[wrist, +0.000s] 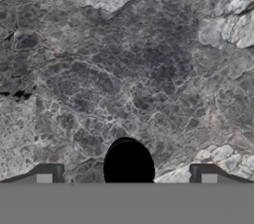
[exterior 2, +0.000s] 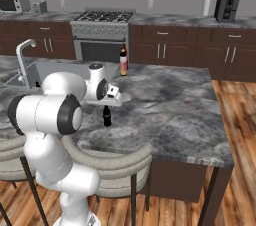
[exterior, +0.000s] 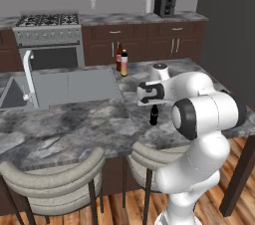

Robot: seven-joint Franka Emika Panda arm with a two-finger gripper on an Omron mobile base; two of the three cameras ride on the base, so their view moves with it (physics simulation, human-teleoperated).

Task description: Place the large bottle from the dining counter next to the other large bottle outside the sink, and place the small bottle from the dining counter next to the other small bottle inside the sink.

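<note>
You see gripper spread wide, holding nothing, poised directly above small dark bottle, fingertips flanking its black cap. That small bottle stands upright on dining counter, near front edge. Dark-brown large bottle and cream-pink large bottle stand together just beyond sink, at its far right corner.

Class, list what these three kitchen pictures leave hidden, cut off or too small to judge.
1. Small dark bottle: left base view, its top is hidden by the gripper; the label is too small to read.
2. Sink: left base view, the basin is cut by the left edge, so its contents are unseen.
3. Two bottles: right base view, they overlap and are hard to separate.
</note>
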